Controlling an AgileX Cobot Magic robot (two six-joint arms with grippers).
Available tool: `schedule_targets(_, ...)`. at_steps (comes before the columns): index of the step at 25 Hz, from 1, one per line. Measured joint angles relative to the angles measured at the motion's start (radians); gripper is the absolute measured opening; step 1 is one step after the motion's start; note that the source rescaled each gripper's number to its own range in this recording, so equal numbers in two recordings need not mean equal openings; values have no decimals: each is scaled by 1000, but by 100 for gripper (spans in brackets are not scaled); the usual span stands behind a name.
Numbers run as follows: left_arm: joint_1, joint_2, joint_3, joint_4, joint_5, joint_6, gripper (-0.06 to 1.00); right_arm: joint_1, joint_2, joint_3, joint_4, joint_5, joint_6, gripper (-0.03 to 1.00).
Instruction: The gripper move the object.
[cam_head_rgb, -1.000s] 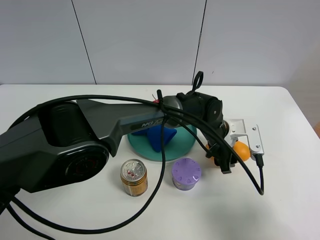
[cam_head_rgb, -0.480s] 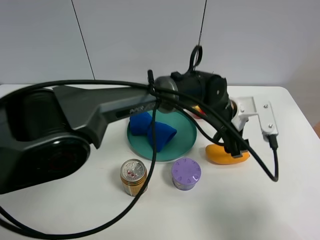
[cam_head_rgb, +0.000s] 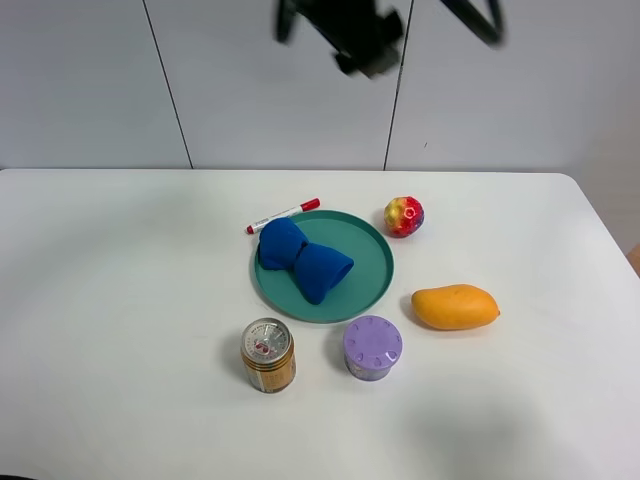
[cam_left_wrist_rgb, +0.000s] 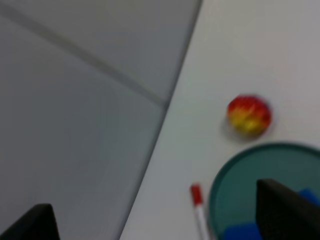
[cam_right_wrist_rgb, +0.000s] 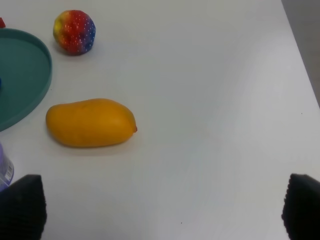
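The orange-yellow mango (cam_head_rgb: 455, 306) lies on its side on the white table, right of the green plate (cam_head_rgb: 368, 248), with nothing touching it. It also shows in the right wrist view (cam_right_wrist_rgb: 90, 122). A blurred black part of the left arm (cam_head_rgb: 355, 35) hangs high at the top of the exterior view, far above the table. My left gripper (cam_left_wrist_rgb: 160, 214) is open and empty, high over the back of the table. My right gripper (cam_right_wrist_rgb: 160, 206) is open and empty, set back from the mango; it is not visible in the exterior view.
A blue cloth (cam_head_rgb: 303, 258) lies on the plate. A red-yellow ball (cam_head_rgb: 403, 216) sits behind the mango, a red-capped marker (cam_head_rgb: 283, 215) behind the plate. A gold can (cam_head_rgb: 268, 354) and a purple-lidded cup (cam_head_rgb: 372, 348) stand in front.
The left arm, which was low over the mango, has let it go and risen up and back, almost out of the exterior view. The mango now lies uncovered.
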Motion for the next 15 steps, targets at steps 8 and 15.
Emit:
schedule_targets(8,469,-262,52,14,215,-31,62,0,0,0,0,0,0,100)
schedule_targets(15,825,-606,287,-112,218,12,62,0,0,0,0,0,0,100)
